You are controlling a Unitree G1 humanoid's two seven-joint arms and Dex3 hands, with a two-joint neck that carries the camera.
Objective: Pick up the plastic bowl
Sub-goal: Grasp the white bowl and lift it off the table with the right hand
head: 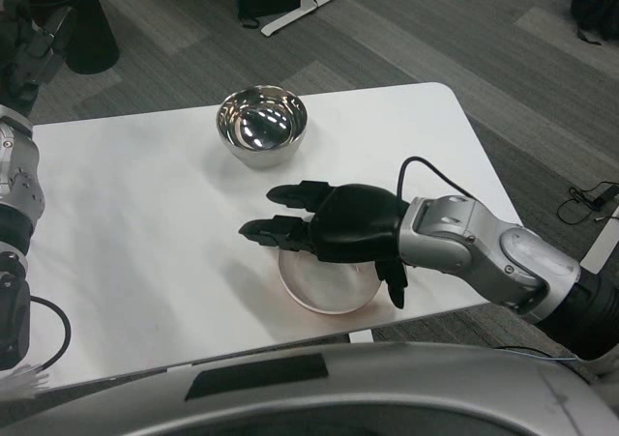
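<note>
**Right hand over plastic bowl, grasp not confirmed**

White table in a large carpeted room, black bin on the floor at the far left. 2 bowls on the table: metal bowl toward the far edge, plastic bowl near the front edge, well apart from it.

Right hand sits directly over the plastic bowl, fingers stretched left past its left rim. Can't tell whether it's holding the rim or just hovering; contact is hidden under the palm. Left hand is raised at the far left, off the table, state unclear.

Looks like the reach/grasp step. Next move likely needs fingers closing on the rim, then a straight lift.
</note>
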